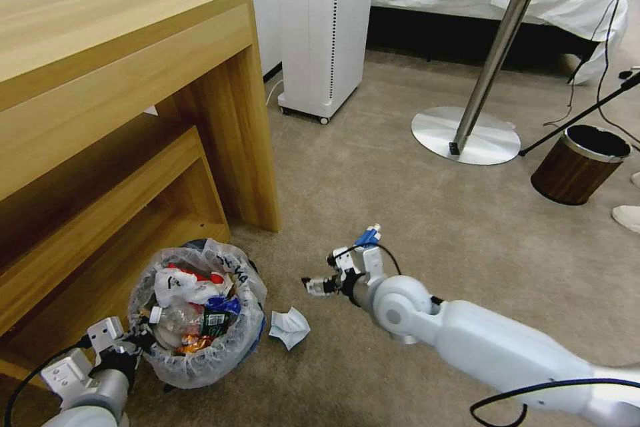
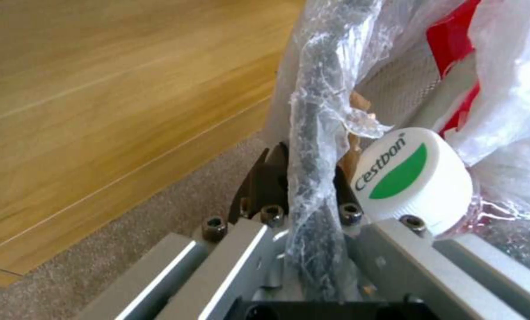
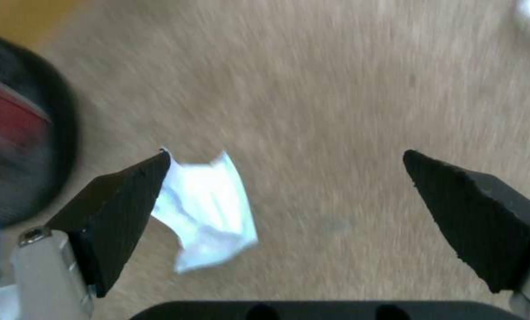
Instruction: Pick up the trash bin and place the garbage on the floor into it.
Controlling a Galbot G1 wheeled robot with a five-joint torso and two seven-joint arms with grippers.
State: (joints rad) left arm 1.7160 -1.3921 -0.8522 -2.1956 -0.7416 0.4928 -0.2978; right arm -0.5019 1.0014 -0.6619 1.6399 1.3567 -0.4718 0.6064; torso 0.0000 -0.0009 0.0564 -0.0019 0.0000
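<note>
The trash bin (image 1: 233, 340) is held up off the floor (image 1: 400, 213) beside the wooden desk, its whitish bag holding red wrappers, white paper and a bottle. My left gripper (image 1: 141, 337) is shut on the bin's bag-covered rim (image 2: 312, 146), one finger (image 2: 265, 178) on the outside and the other inside, next to a white bottle cap (image 2: 416, 178) with green print. My right gripper (image 1: 310, 284) hangs open a little above the carpet. A crumpled white paper (image 1: 290, 328) lies beside the bin; in the right wrist view the paper (image 3: 209, 213) sits below the open right gripper (image 3: 288, 186), near one finger (image 3: 122, 209).
A wooden desk with a low shelf (image 1: 120, 113) stands close on the left of the bin. Farther off are a white tower unit (image 1: 327, 27), a round table's metal base (image 1: 465, 135), a brown wood-grain bin (image 1: 579, 163), cables and a shoe (image 1: 627, 217).
</note>
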